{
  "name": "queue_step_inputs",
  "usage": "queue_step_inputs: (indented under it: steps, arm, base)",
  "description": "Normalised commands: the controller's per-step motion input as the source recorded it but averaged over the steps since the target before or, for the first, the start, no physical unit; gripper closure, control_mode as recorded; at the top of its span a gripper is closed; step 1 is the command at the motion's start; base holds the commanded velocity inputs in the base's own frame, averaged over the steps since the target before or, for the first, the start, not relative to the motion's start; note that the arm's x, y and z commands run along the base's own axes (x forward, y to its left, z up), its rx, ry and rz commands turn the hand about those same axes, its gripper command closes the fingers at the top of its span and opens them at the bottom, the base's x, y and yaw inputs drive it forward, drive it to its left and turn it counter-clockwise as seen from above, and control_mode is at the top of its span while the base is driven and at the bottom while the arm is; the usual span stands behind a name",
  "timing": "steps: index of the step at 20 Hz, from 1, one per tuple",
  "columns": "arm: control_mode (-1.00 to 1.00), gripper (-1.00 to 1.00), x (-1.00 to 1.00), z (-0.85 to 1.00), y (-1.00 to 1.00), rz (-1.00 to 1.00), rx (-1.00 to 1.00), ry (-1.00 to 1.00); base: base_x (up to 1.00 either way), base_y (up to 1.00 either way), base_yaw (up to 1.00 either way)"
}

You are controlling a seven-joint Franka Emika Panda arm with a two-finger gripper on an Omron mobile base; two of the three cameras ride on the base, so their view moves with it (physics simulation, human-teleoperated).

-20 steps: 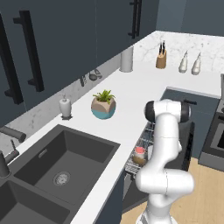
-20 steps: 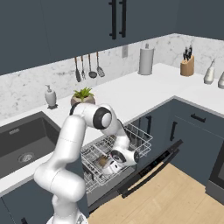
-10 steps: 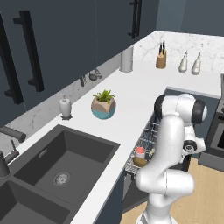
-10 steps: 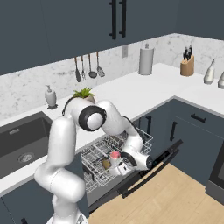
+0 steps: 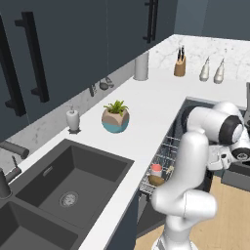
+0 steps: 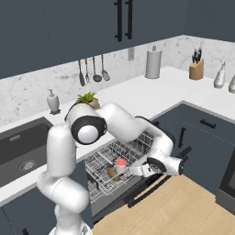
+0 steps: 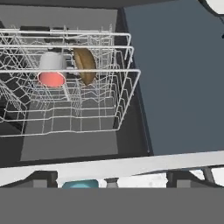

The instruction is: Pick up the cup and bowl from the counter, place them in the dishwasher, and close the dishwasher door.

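Hand view showed cup (image 7: 51,73) and bowl (image 7: 85,65) side by side in the dishwasher rack (image 7: 87,105). Gripper (image 6: 137,170) open, empty, beside rack. Loading judged complete; next, push the door (image 6: 151,186) shut.

Potted plant (image 5: 115,117), soap dispenser (image 5: 72,120) (by the backsplash), knife block (image 5: 180,64), paper towel roll (image 6: 153,64).

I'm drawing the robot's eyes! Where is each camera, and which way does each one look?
Left base view: behind the arm on its left, looking down over the counter; the white arm rises at lower right.
Right base view: behind on its right, facing the dishwasher; the arm reaches from lower left.
Hand view: on the hand, looking into the wire rack.
All share the cup and the bowl.
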Motion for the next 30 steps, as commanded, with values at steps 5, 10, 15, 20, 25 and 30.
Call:
queue_step_inputs:
  steps: [5,10,15,20,25,30]
  arm:
    - [-1.00,-1.00,-0.52,-0.18,-1.00,-0.06,0.23,0.00]
    - [-1.00,-1.00,-0.62,-0.67,-1.00,-0.03,0.23,-0.01]
    - [-1.00,-1.00,-0.37,-0.85,-0.96,0.00,0.23,-0.09]
    - [-1.00,-1.00,0.01,-0.98,-0.26,0.00,0.17,-0.16]
    - [-1.00,-1.00,0.47,-0.81,0.04,0.00,0.09,-0.10]
    - [-1.00,-1.00,0.72,-0.42,0.24,0.00,0.06,-0.04]
  base:
    - [0.00,0.00,0.00]
    - [0.00,0.00,0.00]
    - [0.00,0.00,0.00]
    - [0.00,0.00,0.00]
    - [0.00,0.00,0.00]
    - [0.00,0.00,0.00]
